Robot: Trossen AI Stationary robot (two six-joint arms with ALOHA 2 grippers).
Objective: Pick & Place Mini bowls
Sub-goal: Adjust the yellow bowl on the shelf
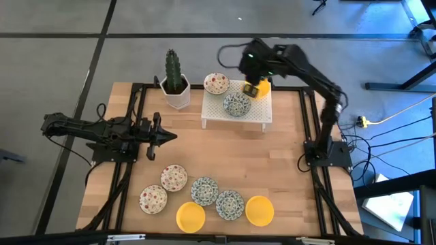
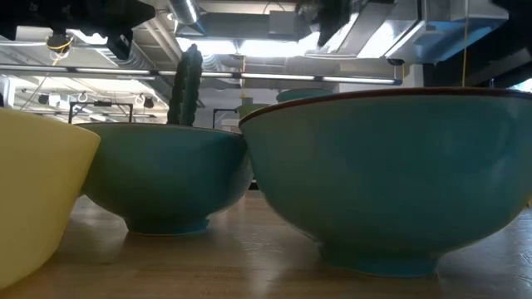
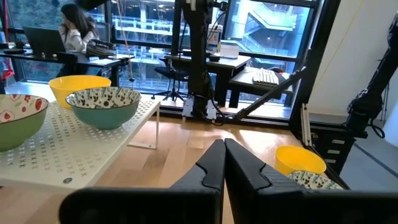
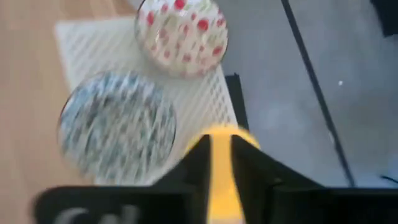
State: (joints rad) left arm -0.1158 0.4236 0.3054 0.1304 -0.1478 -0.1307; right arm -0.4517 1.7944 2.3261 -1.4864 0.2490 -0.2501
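Note:
A white perforated rack [image 1: 237, 112] stands at the table's far side with three mini bowls on it: a red-specked one [image 1: 216, 83], a blue-green patterned one [image 1: 237, 104] and a yellow one [image 1: 259, 90], which also shows on the rack in the left wrist view [image 3: 79, 86]. My right gripper [image 4: 221, 146] hangs above the yellow bowl, pointing steeply down. Its fingers stand a narrow gap apart and hold nothing; the yellow bowl [image 4: 221, 180] shows through the gap. My left gripper [image 1: 170, 136] waits shut at the table's left, pointing level.
Several more mini bowls sit near the front edge: red-specked [image 1: 174, 177], blue-green [image 1: 204, 191] and yellow [image 1: 190, 216] ones among them. A cactus in a white pot [image 1: 176, 85] stands left of the rack. Bare wood lies between the rack and the front bowls.

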